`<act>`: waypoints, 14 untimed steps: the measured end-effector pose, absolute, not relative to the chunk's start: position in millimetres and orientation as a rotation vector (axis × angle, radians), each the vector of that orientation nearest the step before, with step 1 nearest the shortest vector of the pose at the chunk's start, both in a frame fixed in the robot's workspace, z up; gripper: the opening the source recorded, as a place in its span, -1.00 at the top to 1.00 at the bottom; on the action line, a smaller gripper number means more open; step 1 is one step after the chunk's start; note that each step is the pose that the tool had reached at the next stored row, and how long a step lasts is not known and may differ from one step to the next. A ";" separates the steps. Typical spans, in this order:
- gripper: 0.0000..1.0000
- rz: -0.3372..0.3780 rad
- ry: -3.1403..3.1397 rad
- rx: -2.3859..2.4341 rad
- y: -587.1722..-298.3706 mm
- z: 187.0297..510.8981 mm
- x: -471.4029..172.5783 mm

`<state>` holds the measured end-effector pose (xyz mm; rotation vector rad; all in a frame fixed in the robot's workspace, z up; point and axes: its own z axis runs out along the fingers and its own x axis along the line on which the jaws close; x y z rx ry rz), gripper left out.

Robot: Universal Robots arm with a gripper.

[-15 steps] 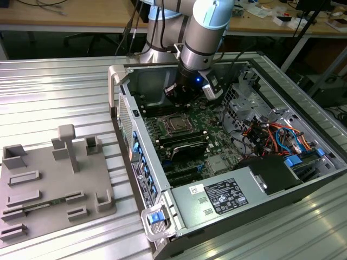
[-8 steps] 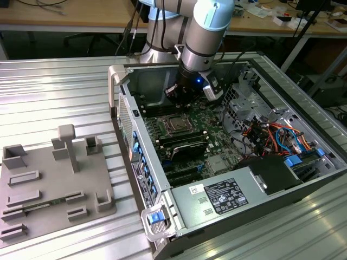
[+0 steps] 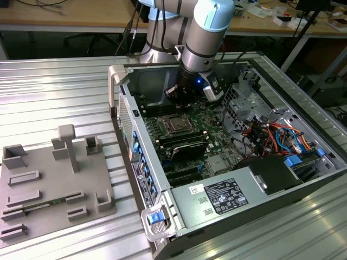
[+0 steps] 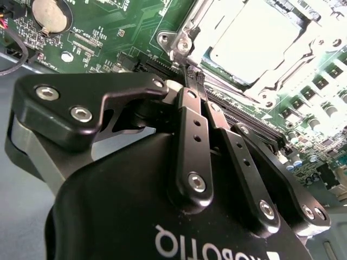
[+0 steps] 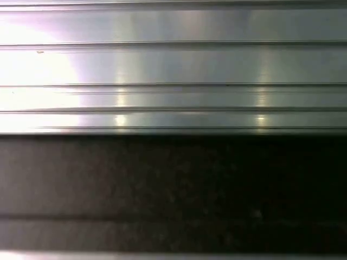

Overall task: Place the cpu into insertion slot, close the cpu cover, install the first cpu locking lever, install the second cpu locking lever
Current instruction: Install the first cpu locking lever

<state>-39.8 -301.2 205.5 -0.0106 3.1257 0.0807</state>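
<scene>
In the second wrist view, the cpu lies flat in the insertion slot, its silver top showing through the window of the cpu cover, which lies down over it. My gripper is shut, its two black fingers pressed together with the tips just off one corner of the socket. I cannot tell whether the tips touch a locking lever. In the exterior view, the gripper hangs inside the open computer case, just behind the insertion slot.
The case lies open on a ribbed metal table, with memory slots, bundled cables and a power supply inside. A grey fixture plate sits at the exterior view's left. Ribbed metal spans the first wrist view.
</scene>
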 end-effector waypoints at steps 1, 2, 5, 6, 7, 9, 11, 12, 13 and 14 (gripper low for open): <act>0.79 0.080 3.126 -0.011 -301.6 205.6 -40.9; 0.79 0.081 3.126 -0.011 -301.6 205.5 -42.2; 0.79 0.080 3.126 -0.011 -301.7 205.6 -44.5; 0.79 0.080 3.126 -0.011 -301.7 205.6 -44.5; 0.79 0.080 3.126 -0.011 -301.7 205.5 -44.3; 0.79 0.081 3.126 -0.011 -301.5 205.0 -42.9; 0.79 0.080 3.126 -0.011 -301.5 205.0 -42.7; 0.79 0.080 3.126 -0.011 -301.4 205.0 -42.7; 0.79 0.080 3.126 -0.011 -301.4 205.0 -42.6; 0.79 0.080 3.126 -0.011 -301.4 204.9 -42.6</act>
